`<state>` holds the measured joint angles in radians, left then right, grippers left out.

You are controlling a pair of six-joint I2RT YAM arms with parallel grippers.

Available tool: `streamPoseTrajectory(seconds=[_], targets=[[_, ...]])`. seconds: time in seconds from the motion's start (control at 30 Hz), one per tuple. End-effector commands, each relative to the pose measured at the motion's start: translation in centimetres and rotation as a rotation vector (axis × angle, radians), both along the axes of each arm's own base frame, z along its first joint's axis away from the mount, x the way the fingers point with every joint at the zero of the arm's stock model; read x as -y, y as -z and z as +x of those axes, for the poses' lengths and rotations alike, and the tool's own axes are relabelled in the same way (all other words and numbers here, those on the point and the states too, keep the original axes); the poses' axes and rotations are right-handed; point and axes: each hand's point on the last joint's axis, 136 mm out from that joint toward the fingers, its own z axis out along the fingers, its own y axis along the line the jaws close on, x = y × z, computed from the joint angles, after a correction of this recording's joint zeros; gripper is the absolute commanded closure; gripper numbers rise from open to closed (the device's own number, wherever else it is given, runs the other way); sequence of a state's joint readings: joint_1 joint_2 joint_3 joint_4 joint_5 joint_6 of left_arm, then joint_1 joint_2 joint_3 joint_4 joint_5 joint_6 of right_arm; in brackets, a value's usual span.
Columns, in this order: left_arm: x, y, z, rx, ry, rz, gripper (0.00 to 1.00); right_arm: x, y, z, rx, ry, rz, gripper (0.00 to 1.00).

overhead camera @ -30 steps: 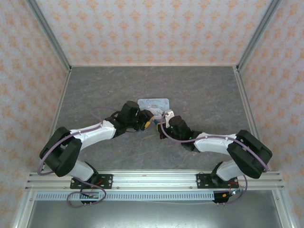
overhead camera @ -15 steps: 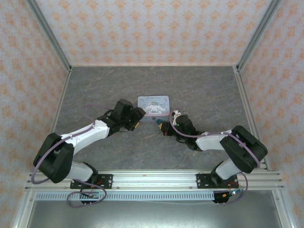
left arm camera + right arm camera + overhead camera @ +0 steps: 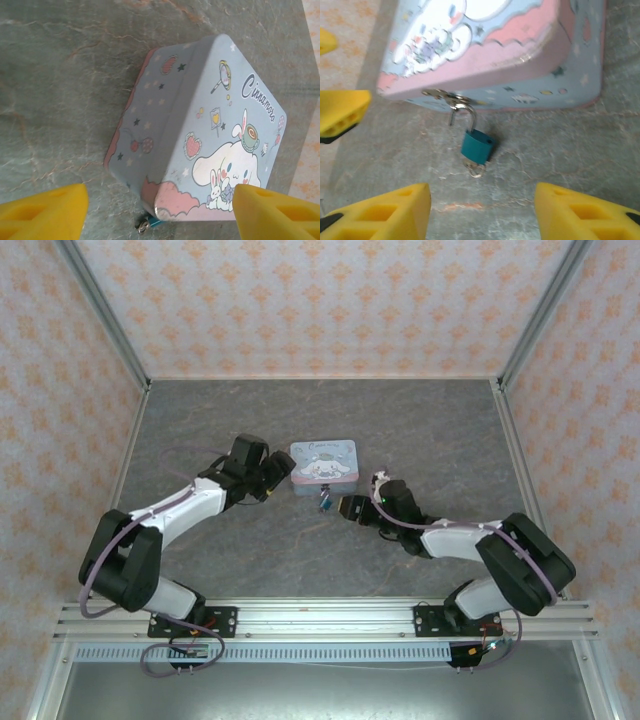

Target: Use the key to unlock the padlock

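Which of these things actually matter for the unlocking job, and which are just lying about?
Part of the job: padlock, hanging from the tin's clasp; what looks like the key, in its underside; left gripper and right gripper, both open.
Just there: cartoon tin, which merely carries the lock; table.

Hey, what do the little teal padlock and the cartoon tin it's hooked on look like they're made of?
The padlock: a teal body with a smooth matte coat, likely painted or plastic-covered metal; its shackle is bare, shiny silvery metal. The cartoon tin: thin sheet metal by its look, with printed pastel artwork, a soft sheen and rounded pressed corners.
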<state>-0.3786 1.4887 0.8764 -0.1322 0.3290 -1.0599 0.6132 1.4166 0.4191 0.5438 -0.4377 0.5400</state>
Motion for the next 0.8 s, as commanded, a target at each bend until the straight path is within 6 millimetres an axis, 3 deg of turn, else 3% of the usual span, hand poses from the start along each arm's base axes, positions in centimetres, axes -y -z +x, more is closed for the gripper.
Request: streamPoseTrajectory(seconds=[0.0, 0.17, 0.53, 0.77], targets=[[0.2, 0.3, 1.0, 0.006, 0.059, 0.048, 0.24, -1.3, -2.8, 0.7, 0.088, -0.073, 0.076, 0.35], [0.2, 2.1, 1.5, -0.030, 0.056, 0.069, 0.24, -2.9, -3.3, 1.6, 0.100, -0.132, 0.135, 0.28], [0.1, 6.1, -0.8, -0.114, 0.054, 0.057, 0.26, -4.6, -0.6, 4.5, 0.055, -0.110, 0.129, 0.32], [0.4, 6.9, -1.7, -0.132, 0.058, 0.060, 0.26, -5.4, -0.1, 4.9, 0.062, -0.125, 0.174, 0.36]])
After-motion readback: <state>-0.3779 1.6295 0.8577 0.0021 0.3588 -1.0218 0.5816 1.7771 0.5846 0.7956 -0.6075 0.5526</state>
